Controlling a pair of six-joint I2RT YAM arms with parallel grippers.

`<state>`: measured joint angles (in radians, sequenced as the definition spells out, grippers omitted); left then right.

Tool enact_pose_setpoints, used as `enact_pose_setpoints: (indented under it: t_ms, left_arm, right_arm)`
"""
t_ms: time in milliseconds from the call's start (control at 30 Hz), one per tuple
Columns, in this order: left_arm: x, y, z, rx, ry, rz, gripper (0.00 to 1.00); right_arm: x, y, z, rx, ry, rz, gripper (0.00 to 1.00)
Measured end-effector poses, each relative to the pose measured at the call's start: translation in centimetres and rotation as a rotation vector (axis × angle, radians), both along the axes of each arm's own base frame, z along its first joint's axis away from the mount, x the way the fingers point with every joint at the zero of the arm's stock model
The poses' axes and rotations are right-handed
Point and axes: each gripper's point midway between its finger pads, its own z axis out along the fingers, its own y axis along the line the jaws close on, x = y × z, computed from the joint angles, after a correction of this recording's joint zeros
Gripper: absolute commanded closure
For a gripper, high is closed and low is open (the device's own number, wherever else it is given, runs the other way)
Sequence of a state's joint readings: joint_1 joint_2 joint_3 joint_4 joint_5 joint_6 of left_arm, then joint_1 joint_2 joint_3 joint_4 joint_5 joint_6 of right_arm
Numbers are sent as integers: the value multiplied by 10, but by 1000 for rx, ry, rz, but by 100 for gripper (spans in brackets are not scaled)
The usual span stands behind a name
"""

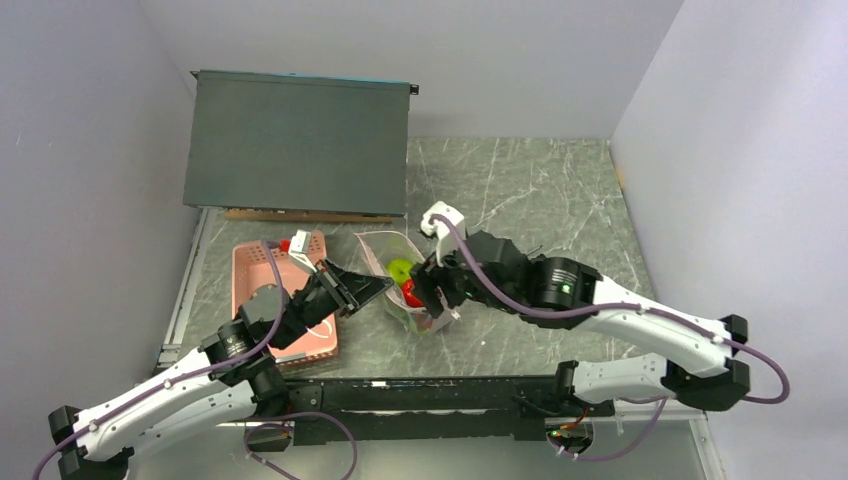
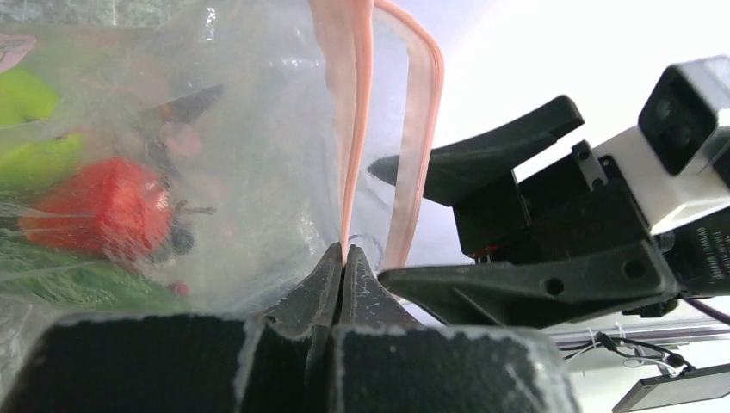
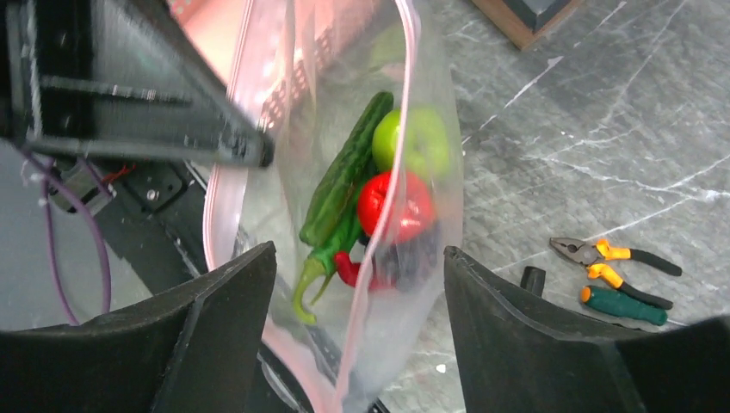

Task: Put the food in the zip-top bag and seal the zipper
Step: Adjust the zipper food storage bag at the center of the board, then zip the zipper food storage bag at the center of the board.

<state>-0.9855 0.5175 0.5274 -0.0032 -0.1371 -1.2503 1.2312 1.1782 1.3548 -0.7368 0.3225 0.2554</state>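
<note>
Left wrist view: the left gripper [image 2: 344, 258] is pressed together on one lip of the zipper [image 2: 355, 129], which rises straight up from its tips at mid-frame. The other lip bows away to the right, near the right gripper [image 2: 379, 219], whose fingers are spread. The bag [image 2: 250, 172] fills the upper left of that frame, food blurred behind its plastic.

In the right wrist view the bag runs up from bottom centre between the right gripper's two wide-set fingers; whether either touches the plastic I cannot tell. Inside lie an apple [image 3: 413, 142], a red fruit [image 3: 396, 206], pods [image 3: 344, 181] and a chili [image 3: 349, 268]. Pliers [image 3: 615, 258] lie on the table [image 3: 559, 129] at lower right, well apart from the bag.

In the top view the bag sits at mid-frame between both grippers, with a basket [image 1: 265, 275] to its left.
</note>
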Motion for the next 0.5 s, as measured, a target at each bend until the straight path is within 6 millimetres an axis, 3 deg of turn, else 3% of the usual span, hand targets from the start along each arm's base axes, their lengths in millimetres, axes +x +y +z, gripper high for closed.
enact_pose_setpoints:
  t_ms: [233, 367, 500]
  left_arm:
    - [2, 1, -1, 4, 3, 13, 100]
    - [4, 0, -3, 2, 15, 23, 100]
    - [8, 2, -2, -16, 35, 45, 100]
  right_arm:
    - [-30, -30, -2, 106, -47, 135, 1]
    - [-45, -41, -14, 193, -132, 230, 1]
    - [-50, -43, -29, 198, -184, 276, 13]
